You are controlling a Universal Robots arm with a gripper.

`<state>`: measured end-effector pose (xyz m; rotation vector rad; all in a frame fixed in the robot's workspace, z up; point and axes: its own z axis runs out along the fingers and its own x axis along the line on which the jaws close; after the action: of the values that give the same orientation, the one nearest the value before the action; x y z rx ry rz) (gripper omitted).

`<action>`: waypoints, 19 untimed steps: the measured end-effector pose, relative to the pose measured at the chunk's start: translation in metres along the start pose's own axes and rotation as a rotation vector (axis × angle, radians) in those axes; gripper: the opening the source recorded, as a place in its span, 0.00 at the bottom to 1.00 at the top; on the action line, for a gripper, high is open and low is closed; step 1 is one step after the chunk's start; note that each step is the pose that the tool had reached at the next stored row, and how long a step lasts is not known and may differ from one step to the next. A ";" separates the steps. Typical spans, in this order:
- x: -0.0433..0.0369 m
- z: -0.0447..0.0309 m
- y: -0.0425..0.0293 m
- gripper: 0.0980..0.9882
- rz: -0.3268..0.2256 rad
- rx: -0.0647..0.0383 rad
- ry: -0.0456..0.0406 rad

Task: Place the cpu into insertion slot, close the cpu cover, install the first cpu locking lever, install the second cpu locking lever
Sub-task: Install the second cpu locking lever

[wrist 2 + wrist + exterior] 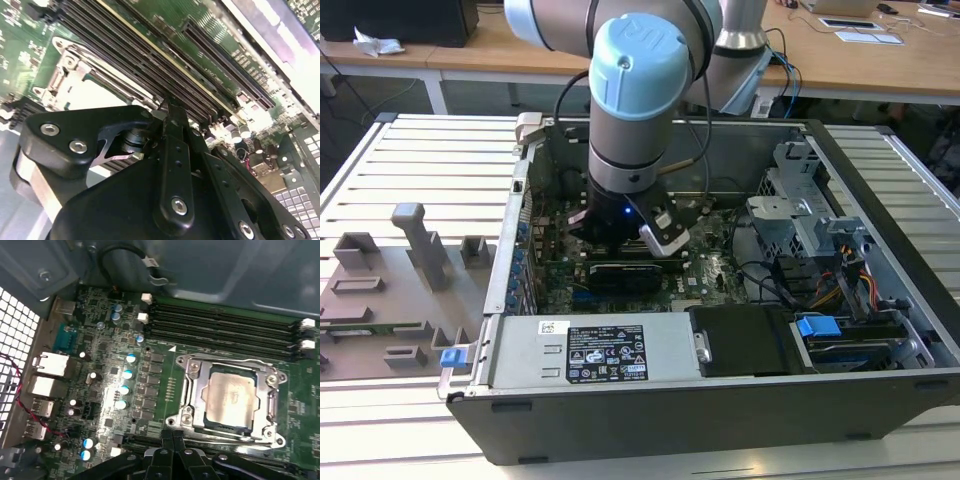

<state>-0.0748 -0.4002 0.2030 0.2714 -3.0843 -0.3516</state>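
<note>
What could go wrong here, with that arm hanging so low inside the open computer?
The pincer hangs close over the cpu cover, which frames the cpu; a small sideways slip could scrape the chip or the green board. Loose cables lie beside the arm and might snag.

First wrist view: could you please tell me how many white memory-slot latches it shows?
4. Two white latches sit at the memory slots' end near the black cable; two at the opposite end, past the cpu. Others may be hidden.
</note>
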 end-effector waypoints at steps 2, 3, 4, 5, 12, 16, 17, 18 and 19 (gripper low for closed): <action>0.0011 0.0013 0.0003 0.01 -0.003 0.000 0.0008; 0.0012 0.0018 0.0008 0.01 -0.004 0.000 0.0012; 0.0010 0.0025 0.0016 0.01 -0.006 -0.001 0.0015; 0.0009 0.0030 0.0024 0.01 -0.007 -0.001 0.0016; -0.0011 0.0111 0.0122 0.01 -0.017 -0.010 0.0021; 0.0005 0.0100 0.0107 0.01 -0.017 -0.010 0.0007; 0.0007 0.0096 0.0096 0.01 -0.017 -0.011 0.0006; 0.0009 0.0093 0.0088 0.01 -0.017 -0.011 0.0007; 0.0010 0.0092 0.0084 0.01 -0.017 -0.012 0.0005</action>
<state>-0.0775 -0.3902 0.1959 0.2980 -3.0801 -0.3699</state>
